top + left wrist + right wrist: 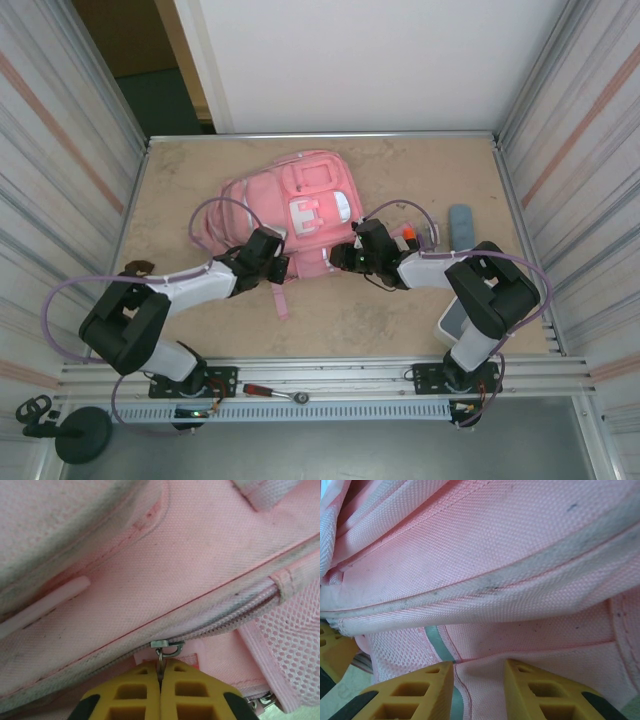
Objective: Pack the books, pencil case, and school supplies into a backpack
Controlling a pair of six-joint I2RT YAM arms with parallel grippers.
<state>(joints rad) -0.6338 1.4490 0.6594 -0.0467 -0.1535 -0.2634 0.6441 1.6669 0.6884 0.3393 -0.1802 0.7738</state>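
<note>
At the centre of the table [180, 190] the backpack [300, 200] lies flat, front pockets up, its lower edge toward the arm bases. It is the largest item, and both arms reach to that near edge. Finding: packing is not complete. Right of the bag and well apart from it, a blue-grey flat item [462, 222], possibly the pencil case, lies on the bare surface. An orange piece [409, 235] of the school supplies sits near it, just beside the right arm. Both are outside the bag. Whether the books are already inside cannot be told from these views. The right gripper [479, 672] stands part-way closed with a fold of pink fabric and a seam between its yellow fingers. This is judged not to be a hold on the backpack near its mesh pocket [395, 652]. The left gripper [160, 669] is fully closed, its fingertips pinched on the small metal zip pull [160, 657] that hangs from the slider [167, 645] on the bag's zip. Teeth to the right of the slider look parted. The run to its left is too blurred to judge, so whether the compartment is being opened or closed is undetermined. Assessment: the work in hand is the zip. Loading of the loose items is outstanding, and the bag must be closed afterwards.
</note>
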